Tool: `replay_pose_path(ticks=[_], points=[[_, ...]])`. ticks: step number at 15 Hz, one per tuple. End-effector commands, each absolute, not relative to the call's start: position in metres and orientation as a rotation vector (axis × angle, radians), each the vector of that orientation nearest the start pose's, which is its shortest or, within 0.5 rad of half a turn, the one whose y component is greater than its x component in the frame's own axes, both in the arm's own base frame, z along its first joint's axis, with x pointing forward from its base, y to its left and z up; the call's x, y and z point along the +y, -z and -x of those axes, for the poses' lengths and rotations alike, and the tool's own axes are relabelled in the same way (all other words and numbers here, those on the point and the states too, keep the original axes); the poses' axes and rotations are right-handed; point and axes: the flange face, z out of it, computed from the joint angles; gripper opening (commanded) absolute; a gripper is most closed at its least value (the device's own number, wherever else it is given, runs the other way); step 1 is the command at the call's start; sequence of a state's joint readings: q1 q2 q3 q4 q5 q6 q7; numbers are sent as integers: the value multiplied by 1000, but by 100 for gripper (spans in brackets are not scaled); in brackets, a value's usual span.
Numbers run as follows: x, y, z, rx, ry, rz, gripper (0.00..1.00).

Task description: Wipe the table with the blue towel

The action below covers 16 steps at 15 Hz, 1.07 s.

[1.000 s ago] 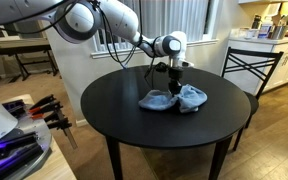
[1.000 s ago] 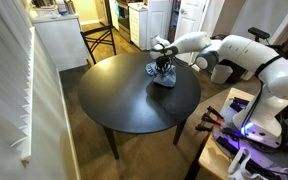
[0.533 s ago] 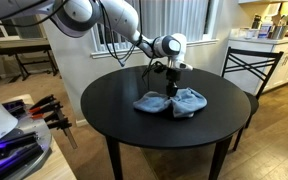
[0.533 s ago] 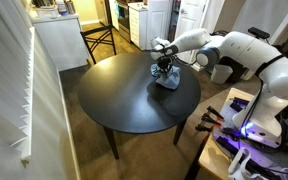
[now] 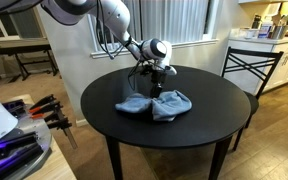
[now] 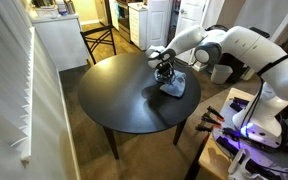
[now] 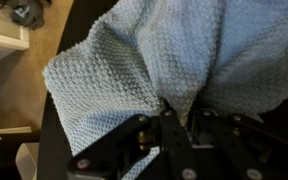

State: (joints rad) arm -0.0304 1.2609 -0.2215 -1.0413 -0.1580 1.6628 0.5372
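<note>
Towel (image 5: 156,104): lying rumpled near the middle of the table (image 5: 114,128), clear of every edge.
Gripper (image 5: 155,90): pressing down, fingers closing tight on a towel fold.
Table: showing bare top all around.
Chair (image 5: 250,62): standing near the rim.

Quick headcount from my end of the feed: one round black table (image 5: 184,135), one light blue knitted towel (image 5: 169,105), one white robot arm (image 5: 114,22) carrying one black gripper (image 5: 155,90), and one black metal-frame chair (image 5: 250,66). The orange-handled clamps (image 5: 49,110) are a jumble, so I can't get an exact number.
</note>
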Motion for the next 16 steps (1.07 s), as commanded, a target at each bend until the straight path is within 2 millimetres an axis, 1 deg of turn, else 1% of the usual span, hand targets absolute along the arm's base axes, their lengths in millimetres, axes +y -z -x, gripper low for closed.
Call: replay_pose_path(ticks=[1,3,5,6,8,11,13,15,16], points=[[-82,-13,-619,934,-1302,3359,5],[-47,-4,-609,797,-1421,3388,5],[-8,5,-603,638,-1501,3411,4],[12,8,-603,580,-1519,3403,5],[58,9,-603,392,-1537,3390,5],[115,5,-603,187,-1519,3373,5],[146,2,-605,62,-1515,3325,5],[168,-1,-609,-16,-1485,3271,5],[176,-2,-613,-41,-1456,3243,5]])
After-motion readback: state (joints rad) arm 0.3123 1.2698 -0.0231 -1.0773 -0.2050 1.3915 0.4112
